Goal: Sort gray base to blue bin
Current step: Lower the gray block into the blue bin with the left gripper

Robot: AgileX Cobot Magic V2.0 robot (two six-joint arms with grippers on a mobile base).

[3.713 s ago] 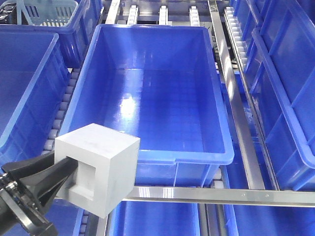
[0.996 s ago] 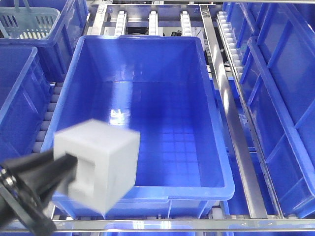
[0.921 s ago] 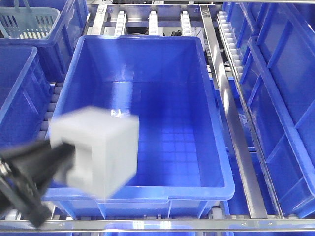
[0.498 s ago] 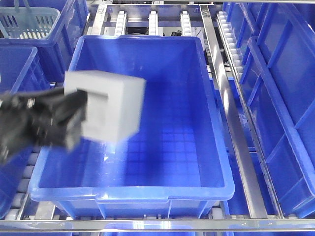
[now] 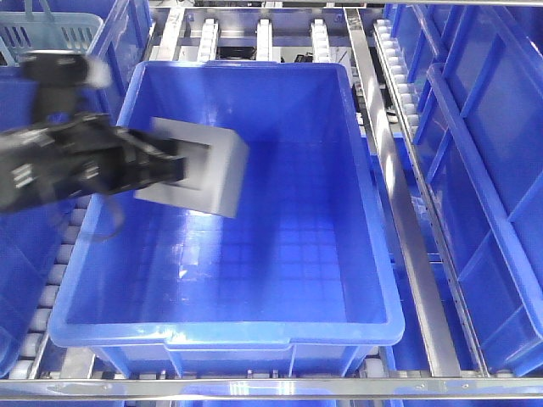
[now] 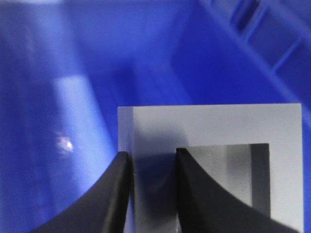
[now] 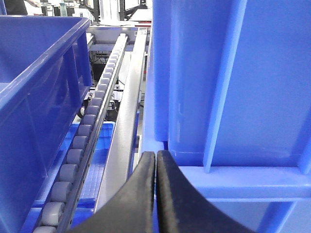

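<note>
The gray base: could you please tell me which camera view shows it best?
The left wrist view: the gray base shows sharply, recess visible, one wall pinched by the left gripper. The front view shows it blurred above the blue bin. The right wrist view does not show it.

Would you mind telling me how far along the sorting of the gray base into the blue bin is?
Done: the gray base is picked up and held over the blue bin. In hand: the left gripper pinches one wall of the base, one finger in its recess. Left: lowering and releasing it. The right gripper sits closed, idle beside the rollers.
</note>
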